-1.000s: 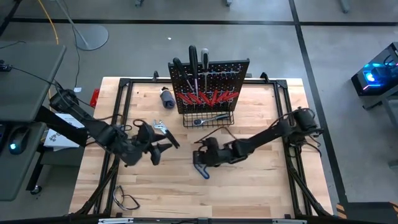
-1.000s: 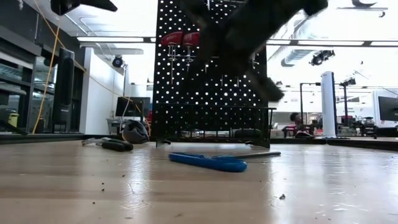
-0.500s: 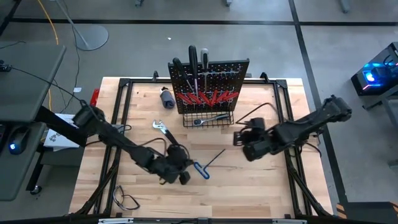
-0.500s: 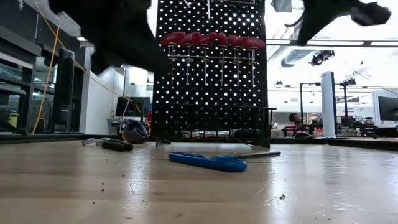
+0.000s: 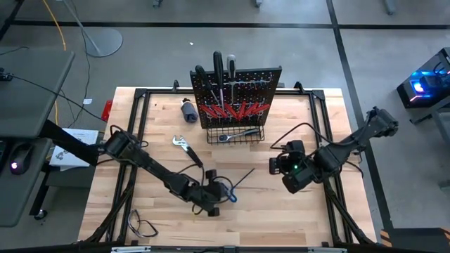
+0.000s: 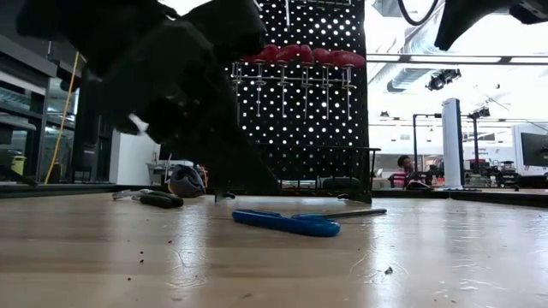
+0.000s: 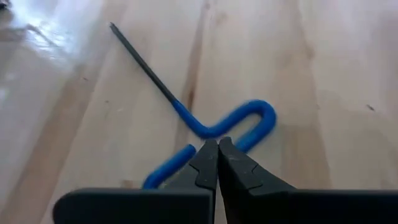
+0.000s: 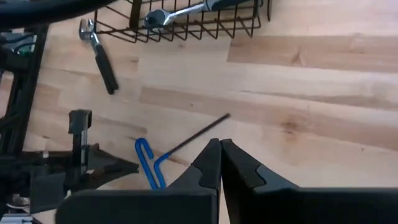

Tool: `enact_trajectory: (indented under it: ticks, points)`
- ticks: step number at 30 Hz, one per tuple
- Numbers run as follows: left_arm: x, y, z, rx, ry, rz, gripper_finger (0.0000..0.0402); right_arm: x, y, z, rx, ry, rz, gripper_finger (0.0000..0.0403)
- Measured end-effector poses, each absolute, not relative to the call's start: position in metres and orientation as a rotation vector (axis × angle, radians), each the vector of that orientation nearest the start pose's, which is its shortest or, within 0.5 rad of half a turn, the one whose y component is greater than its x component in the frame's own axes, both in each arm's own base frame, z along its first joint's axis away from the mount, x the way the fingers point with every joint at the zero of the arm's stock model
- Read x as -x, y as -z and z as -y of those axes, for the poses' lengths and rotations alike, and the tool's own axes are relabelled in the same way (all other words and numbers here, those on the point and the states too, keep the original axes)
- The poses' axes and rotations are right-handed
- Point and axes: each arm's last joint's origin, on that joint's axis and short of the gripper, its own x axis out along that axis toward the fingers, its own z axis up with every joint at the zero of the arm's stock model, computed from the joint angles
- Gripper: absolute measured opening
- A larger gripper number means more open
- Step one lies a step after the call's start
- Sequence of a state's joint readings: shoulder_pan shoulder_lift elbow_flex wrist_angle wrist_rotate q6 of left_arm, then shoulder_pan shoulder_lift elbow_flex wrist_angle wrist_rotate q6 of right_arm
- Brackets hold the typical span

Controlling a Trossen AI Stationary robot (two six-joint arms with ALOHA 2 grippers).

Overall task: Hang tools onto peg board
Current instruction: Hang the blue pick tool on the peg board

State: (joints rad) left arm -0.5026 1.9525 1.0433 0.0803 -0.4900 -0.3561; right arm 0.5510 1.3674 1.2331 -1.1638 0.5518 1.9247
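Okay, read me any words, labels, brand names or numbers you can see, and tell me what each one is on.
No text can be read in any view.
White sheet beside the table's left edge: any print is too small to read.
Tools, peg board, blue T-handle tool: no markings show.

Roughly 6 red-handled screwdrivers, 1 blue-handled T-tool.

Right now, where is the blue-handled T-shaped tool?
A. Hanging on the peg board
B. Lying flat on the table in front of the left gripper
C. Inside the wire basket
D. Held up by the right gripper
B: the blue-handled T-shaped tool lies flat on the wooden table, just ahead of the left gripper, whose jaws are shut with nothing between them.
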Motion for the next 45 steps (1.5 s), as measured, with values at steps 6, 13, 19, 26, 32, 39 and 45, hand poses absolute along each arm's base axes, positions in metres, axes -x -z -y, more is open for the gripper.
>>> enact_trajectory:
  ticks: [6, 13, 19, 26, 32, 39, 45]
  points:
    - [-0.346, -0.128, 0.167, -0.055, -0.183, -0.679, 0.0, -0.212, -0.297, -0.121, -1.075, 0.946, -0.649, 0.0]
    - [-0.344, -0.126, 0.168, 0.024, -0.194, -0.694, 0.0, -0.212, -0.296, -0.12, -1.084, 0.954, -0.645, 0.0]
    - [-0.34, -0.113, 0.176, 0.143, -0.235, -0.719, 0.0, -0.211, -0.296, -0.12, -1.072, 0.962, -0.636, 0.0]
    - [-0.335, -0.096, 0.178, 0.255, -0.332, -0.762, 0.0, -0.211, -0.296, -0.119, -1.076, 0.972, -0.623, 0.0]
    - [-0.327, -0.125, 0.183, 0.206, -0.298, -0.707, 0.0, -0.211, -0.296, -0.119, -1.077, 0.971, -0.628, 0.0]
    - [-0.333, -0.142, 0.174, 0.206, -0.397, -0.565, 0.0, -0.211, -0.296, -0.118, -1.069, 0.975, -0.623, 0.0]
    - [-0.352, -0.126, 0.163, 0.3, -0.335, -0.573, 0.0, -0.211, -0.296, -0.118, -1.068, 0.977, -0.627, 0.0]
